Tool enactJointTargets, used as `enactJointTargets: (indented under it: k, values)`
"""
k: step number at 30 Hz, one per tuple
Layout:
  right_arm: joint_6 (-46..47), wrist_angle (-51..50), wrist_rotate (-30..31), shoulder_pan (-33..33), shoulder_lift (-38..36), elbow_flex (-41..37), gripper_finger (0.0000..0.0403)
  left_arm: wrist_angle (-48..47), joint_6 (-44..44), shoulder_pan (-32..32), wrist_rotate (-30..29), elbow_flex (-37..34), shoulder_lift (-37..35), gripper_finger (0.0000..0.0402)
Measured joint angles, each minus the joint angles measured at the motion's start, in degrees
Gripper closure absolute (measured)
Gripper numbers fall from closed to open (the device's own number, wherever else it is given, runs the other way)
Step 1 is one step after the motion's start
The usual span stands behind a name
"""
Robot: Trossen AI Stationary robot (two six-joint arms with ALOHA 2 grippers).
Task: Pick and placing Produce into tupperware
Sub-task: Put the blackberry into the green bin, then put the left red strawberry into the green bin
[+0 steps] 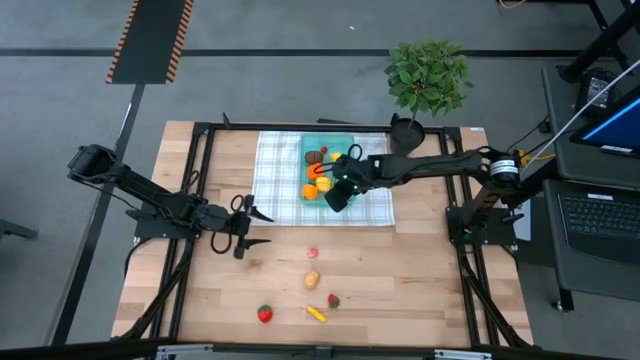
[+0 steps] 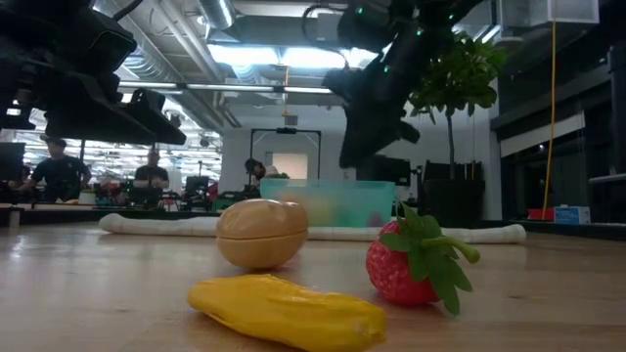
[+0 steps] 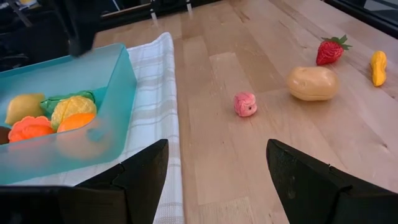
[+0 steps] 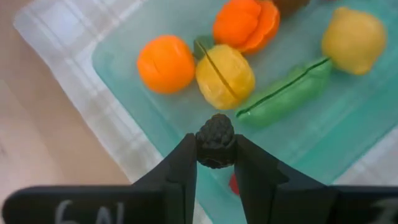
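The right claw (image 4: 215,163) is pinched shut on a small dark bumpy berry (image 4: 215,140), held above the near edge of the tupperware (image 1: 345,208). Below it in the tub lie an orange (image 4: 165,63), a yellow lemon (image 4: 224,76), a green pod (image 4: 286,92), a second lemon (image 4: 353,38) and an orange slice-like piece (image 4: 246,23). The tub sits on a checked cloth (image 1: 275,180) at the far middle of the tabletop (image 1: 420,270), with a potted plant (image 1: 428,75) just beyond it.

The left claw (image 1: 243,228) hangs over the bare wood to the left of the cloth, its fingers (image 3: 140,174) spread wide with nothing between them.

Still out on the tabletop nearer me are a pink piece (image 1: 312,254), a potato (image 1: 312,280), a strawberry (image 1: 333,299), a yellow piece (image 1: 316,313) and a red piece (image 1: 265,314).
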Motion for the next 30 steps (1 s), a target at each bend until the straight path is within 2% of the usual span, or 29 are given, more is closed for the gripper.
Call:
enactJointTargets:
  k: [9, 18, 21, 30]
  values:
    - [-0.7, 1.0, -2.8, 0.0, 4.3, -0.1, 0.0314, 0.0, 0.0, 0.0, 0.0, 0.0, 0.0, 0.0137]
    - [-2.9, 2.5, -2.9, 0.1, 4.8, -0.1, 0.0309, -0.2, 0.0, 0.0, 0.0, 0.0, 0.0, 0.0137]
    - [-3.7, 3.7, -3.0, 0.1, 4.8, -0.1, 0.0291, -0.2, 0.0, 0.0, 0.0, 0.0, 0.0, 0.0137]
    - [-5.1, 4.9, -2.6, 0.1, 4.8, -0.1, 0.0193, -0.4, 0.0, 0.0, 0.0, 0.0, 0.0, 0.0137]
